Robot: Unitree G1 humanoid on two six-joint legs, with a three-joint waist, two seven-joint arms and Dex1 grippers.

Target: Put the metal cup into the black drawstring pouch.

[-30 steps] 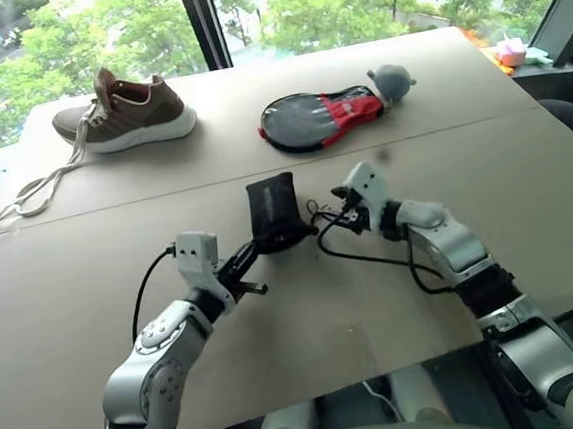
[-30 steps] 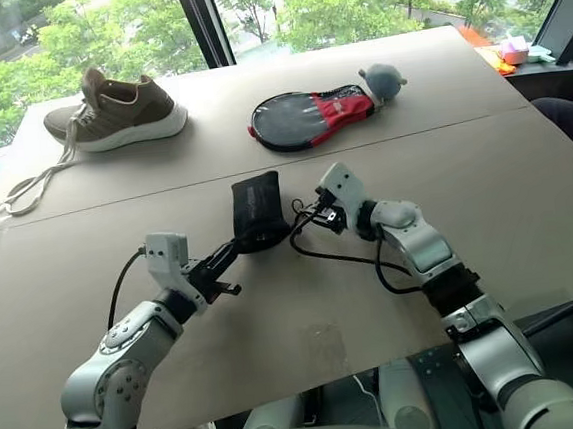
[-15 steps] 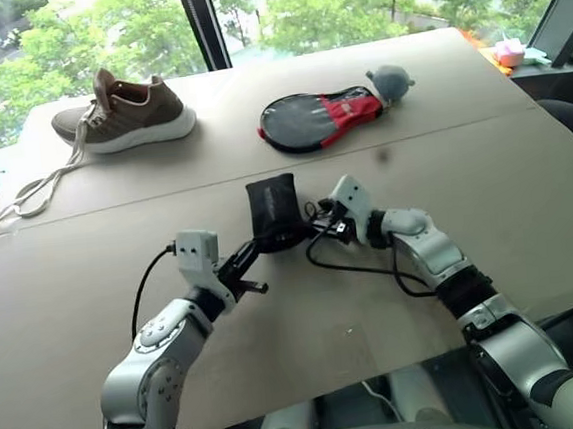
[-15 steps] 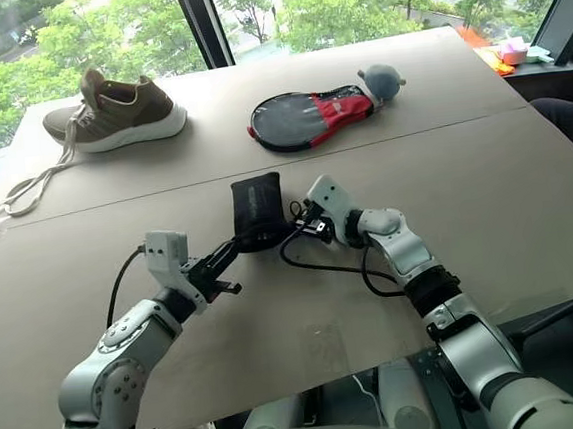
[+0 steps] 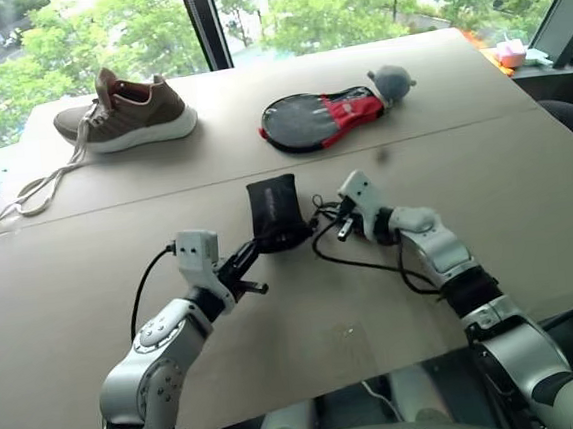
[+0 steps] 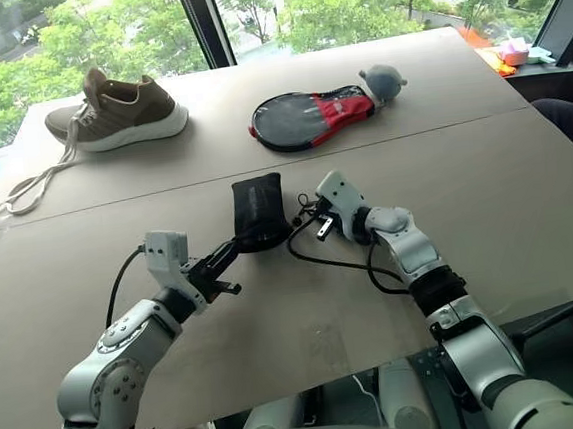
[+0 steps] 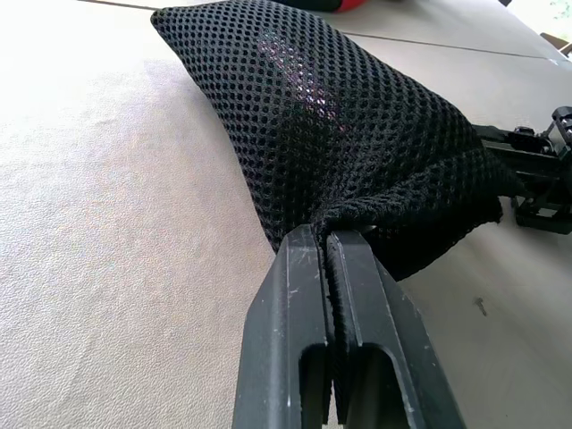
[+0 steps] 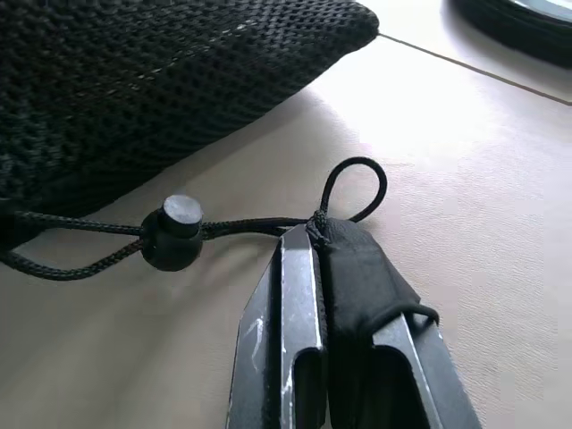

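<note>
Left claw (image 7: 332,246): pinched on a corner of the black drawstring pouch (image 5: 276,213), likely anchoring it on the desk (image 5: 394,295).
Right claw (image 8: 315,234): clamped on the cord (image 8: 357,183) just beyond its toggle (image 8: 172,231) (probably to cinch it).
Metal cup: presumably inside, unseen.

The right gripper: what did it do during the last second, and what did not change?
The right gripper came in toward the black drawstring pouch and closed on its cord, beside the round cord stopper. The left gripper kept its pinch on the pouch's edge. The pouch, shoe and paddle case stayed where they were.
</note>
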